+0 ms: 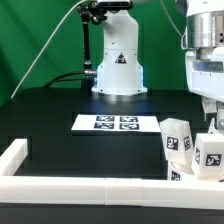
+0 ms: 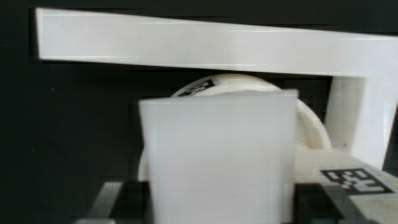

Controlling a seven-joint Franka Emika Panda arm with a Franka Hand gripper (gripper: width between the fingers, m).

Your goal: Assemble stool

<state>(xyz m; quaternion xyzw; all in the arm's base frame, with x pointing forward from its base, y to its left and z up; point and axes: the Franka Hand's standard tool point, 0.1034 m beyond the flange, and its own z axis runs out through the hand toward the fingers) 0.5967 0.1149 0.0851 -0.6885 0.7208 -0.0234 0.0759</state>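
In the wrist view a white stool leg [image 2: 214, 150] fills the middle, and my gripper [image 2: 217, 200] is shut on it, with a dark finger [image 2: 121, 200] on either side. The round white seat [image 2: 308, 122] shows partly from behind the leg, with a marker tag [image 2: 356, 180] beside it. In the exterior view my gripper [image 1: 212, 122] hangs at the right, right over a tagged leg [image 1: 208, 152]. Another tagged leg [image 1: 178, 138] stands upright beside it.
The white border rail [image 1: 90, 186] runs along the front and up the exterior view's left, and its corner [image 2: 214, 50] lies just beyond the seat. The marker board [image 1: 115, 123] lies mid-table. The robot base [image 1: 118, 65] stands at the back.
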